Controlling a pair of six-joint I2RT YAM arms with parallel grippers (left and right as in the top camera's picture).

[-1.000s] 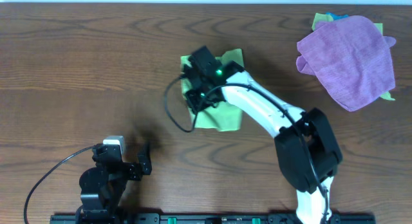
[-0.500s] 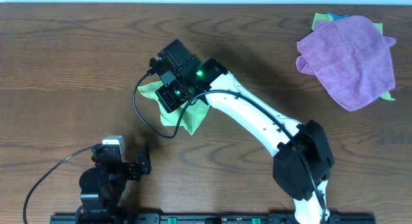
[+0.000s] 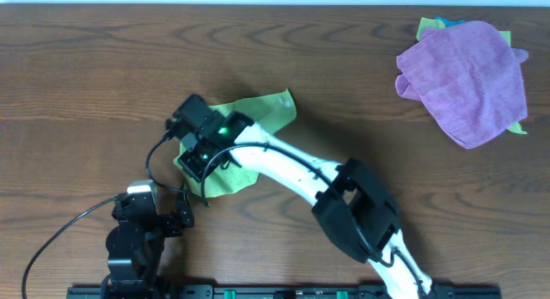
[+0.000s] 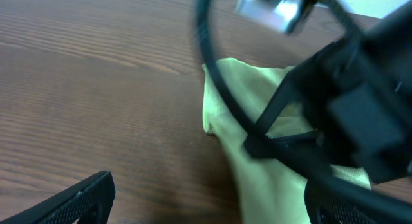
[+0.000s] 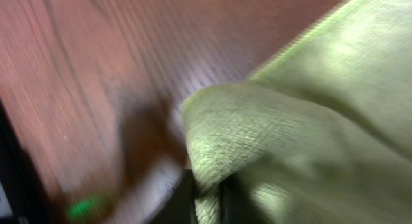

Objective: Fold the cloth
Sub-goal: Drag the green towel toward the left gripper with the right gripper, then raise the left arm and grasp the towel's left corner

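One second has seen my right claw, pinching the green cloth, drag it left toward my wide-open left claw; folding not yet begun.

Much of the lime-green microfibre cloth escapes us.
Overhead, the white right arm covers its middle; in the blurred right wrist view its fold vanishes into the right gripper, cut off by the bottom edge.

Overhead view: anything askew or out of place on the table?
The green cloth lies skewed and rumpled at centre-left, one edge pinched in the right gripper, not flat. The purple cloth sits heaped on other cloths at the far right corner.
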